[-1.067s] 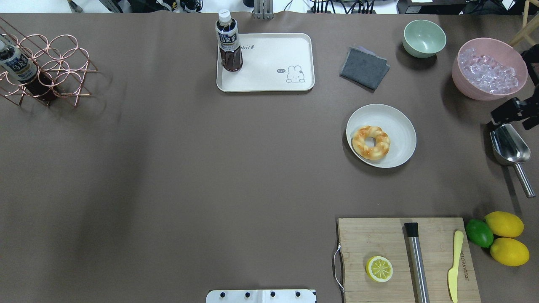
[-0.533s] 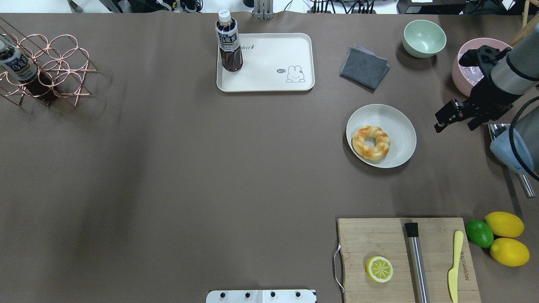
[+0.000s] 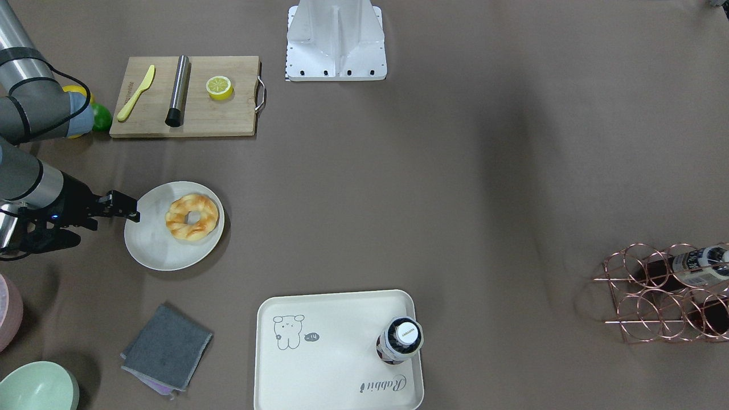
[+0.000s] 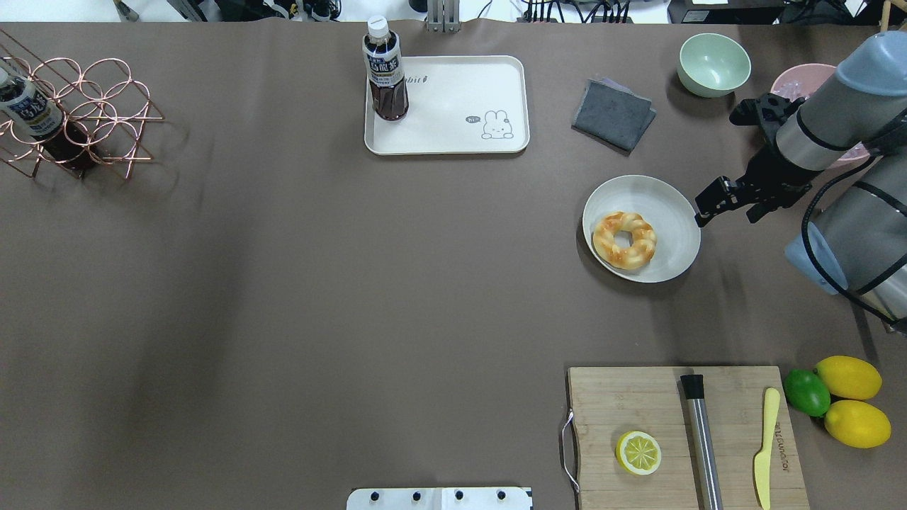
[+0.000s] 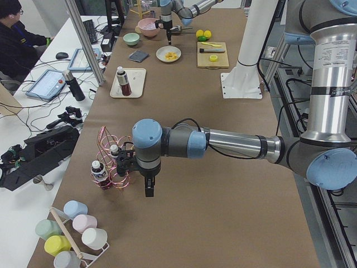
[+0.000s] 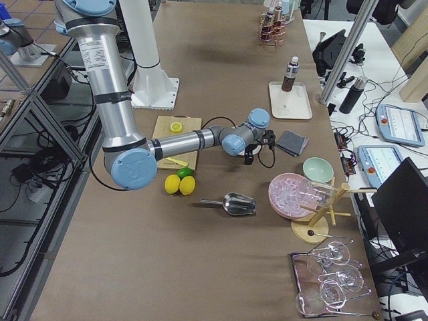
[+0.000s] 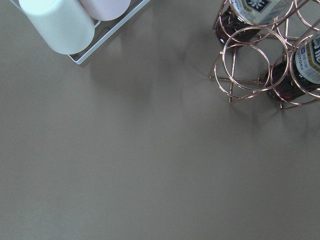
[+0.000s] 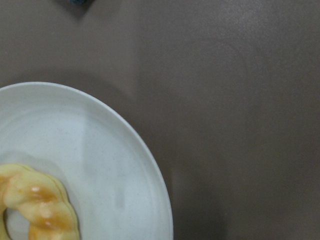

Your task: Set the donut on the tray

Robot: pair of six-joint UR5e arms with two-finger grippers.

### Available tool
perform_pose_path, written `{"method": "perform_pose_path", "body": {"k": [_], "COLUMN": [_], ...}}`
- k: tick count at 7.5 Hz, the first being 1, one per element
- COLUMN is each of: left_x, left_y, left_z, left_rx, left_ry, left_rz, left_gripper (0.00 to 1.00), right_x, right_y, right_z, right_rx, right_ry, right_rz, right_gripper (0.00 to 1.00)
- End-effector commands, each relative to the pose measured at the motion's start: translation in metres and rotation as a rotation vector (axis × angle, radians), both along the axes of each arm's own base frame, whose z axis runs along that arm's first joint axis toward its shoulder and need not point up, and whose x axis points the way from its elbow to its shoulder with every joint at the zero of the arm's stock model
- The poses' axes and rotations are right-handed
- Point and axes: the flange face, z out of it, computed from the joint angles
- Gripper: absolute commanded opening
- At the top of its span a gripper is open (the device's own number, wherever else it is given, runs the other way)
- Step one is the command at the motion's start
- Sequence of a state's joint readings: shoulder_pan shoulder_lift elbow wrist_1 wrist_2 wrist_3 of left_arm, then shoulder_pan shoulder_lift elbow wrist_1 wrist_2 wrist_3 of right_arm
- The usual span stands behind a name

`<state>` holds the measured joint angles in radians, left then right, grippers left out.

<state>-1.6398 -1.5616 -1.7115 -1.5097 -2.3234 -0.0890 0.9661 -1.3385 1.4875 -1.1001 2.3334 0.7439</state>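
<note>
The donut (image 4: 624, 240), golden-brown and twisted, lies on a round off-white plate (image 4: 669, 202). It also shows in the front view (image 3: 192, 217) and at the lower left of the right wrist view (image 8: 40, 210). The cream tray (image 4: 453, 106) with its rabbit drawing lies far back from the plate, with a dark bottle (image 4: 385, 71) standing on its left corner. My right gripper (image 4: 701, 214) looks shut and empty, with its tip at the plate's right rim, apart from the donut. My left gripper (image 5: 149, 192) hangs over bare table beside the copper rack; I cannot tell its state.
A grey cloth (image 4: 613, 113), a green bowl (image 4: 713, 64) and a pink bowl (image 4: 793, 81) lie behind the plate. A cutting board (image 4: 680, 432) with a lemon half (image 4: 638, 452), a steel rod and a yellow knife is in front. A copper bottle rack (image 4: 78, 113) stands far left.
My right arm has swung in from the right edge toward the plate; its gripper now reaches the plate's right rim. The donut and plate have not moved.
</note>
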Motion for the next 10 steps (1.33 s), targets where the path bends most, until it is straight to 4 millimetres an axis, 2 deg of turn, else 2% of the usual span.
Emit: {"method": "perform_pose_path", "body": {"k": [1, 2, 3, 5, 6, 8, 10], "left_x": [0.0, 0.0, 0.001, 0.0, 0.001, 0.001, 0.0], "left_y": [0.001, 0.001, 0.002, 0.003, 0.003, 0.004, 0.003], "left_z": [0.001, 0.002, 0.003, 0.003, 0.004, 0.005, 0.004], "left_rx": [-0.001, -0.004, -0.006, -0.006, -0.008, -0.009, -0.008], "left_ry": [0.001, -0.001, -0.001, 0.001, 0.0, 0.0, 0.0], "left_rz": [0.0, 0.0, 0.001, 0.0, 0.001, 0.001, 0.0], "left_gripper": [0.98, 0.98, 0.98, 0.98, 0.98, 0.98, 0.98], "right_x": [-0.012, -0.014, -0.016, -0.018, -0.017, -0.016, -0.014], "right_y": [0.001, 0.0, -0.003, -0.006, -0.004, -0.003, -0.003], "right_z": [0.003, 0.0, -0.006, -0.012, -0.008, -0.007, -0.034], "right_rx": [0.005, 0.0, -0.01, -0.025, -0.03, -0.034, -0.027], "right_ry": [-0.005, -0.008, -0.012, -0.018, -0.013, -0.015, -0.058], "right_rz": [0.039, 0.045, 0.056, 0.073, 0.074, 0.07, 0.072], "right_gripper": [0.9, 0.78, 0.57, 0.05, 0.0, 0.0, 0.0]}}
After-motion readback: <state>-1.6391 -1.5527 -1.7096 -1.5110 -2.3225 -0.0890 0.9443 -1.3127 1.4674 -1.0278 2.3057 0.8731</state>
